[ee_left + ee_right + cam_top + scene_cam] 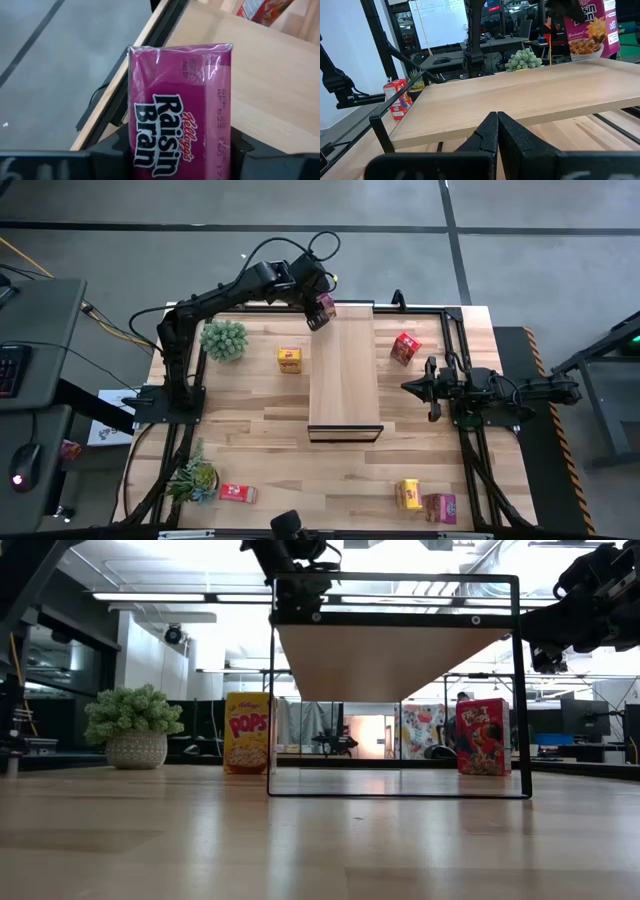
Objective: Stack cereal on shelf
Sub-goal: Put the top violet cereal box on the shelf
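Purple cereal box (180, 107) gripped at its flat sides by left gripper (320, 313) over shelf (345, 370) corner, judged light, crushable, film-slick; right gripper (497, 131) closed, empty

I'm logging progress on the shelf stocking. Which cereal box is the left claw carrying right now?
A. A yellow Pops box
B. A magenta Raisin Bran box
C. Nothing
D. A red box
B: the left claw holds the magenta Raisin Bran box at the far end of the shelf.
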Motion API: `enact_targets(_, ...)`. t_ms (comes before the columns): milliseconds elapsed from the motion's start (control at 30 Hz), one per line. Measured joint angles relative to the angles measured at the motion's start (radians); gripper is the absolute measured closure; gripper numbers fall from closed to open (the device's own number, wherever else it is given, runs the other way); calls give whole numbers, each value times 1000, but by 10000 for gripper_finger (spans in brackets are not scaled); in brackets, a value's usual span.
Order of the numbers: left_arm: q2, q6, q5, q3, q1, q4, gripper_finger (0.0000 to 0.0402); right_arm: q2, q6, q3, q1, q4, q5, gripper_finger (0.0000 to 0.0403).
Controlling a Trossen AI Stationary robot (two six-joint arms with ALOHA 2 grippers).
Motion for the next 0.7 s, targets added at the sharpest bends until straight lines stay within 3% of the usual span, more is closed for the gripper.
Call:
enact_targets(333,0,0,0,0,1,21,180,0,0,0,0,0,0,401)
enact_targets(700,-70,34,-7,1,20,19,174,0,0,0,0,0,0,401)
